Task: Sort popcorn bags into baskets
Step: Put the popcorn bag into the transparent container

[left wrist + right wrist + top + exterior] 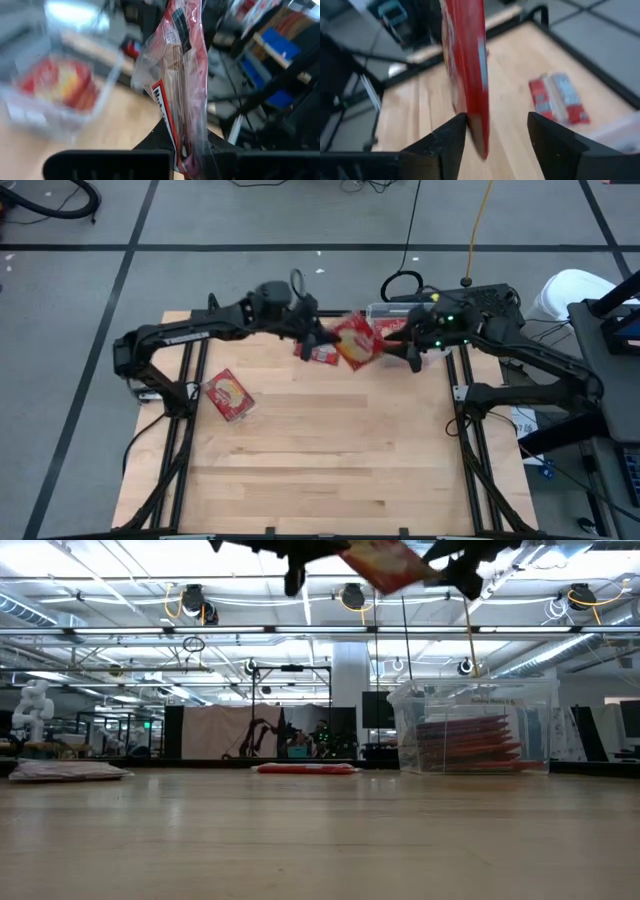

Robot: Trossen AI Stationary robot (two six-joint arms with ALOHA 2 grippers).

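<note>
No readable text, print on held popcorn bag (176, 90) blurred

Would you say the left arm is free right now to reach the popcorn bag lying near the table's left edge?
Probably not yet. The left gripper is shut on a raised popcorn bag near the tub, with the right gripper open beside it. The lying bag itself is uncovered, with bare table around it.

We saw a robotics lab: ceiling pipes (200, 632), a white humanoid robot (30, 710), floor cables (410, 230), wooden table (320, 450).
</note>
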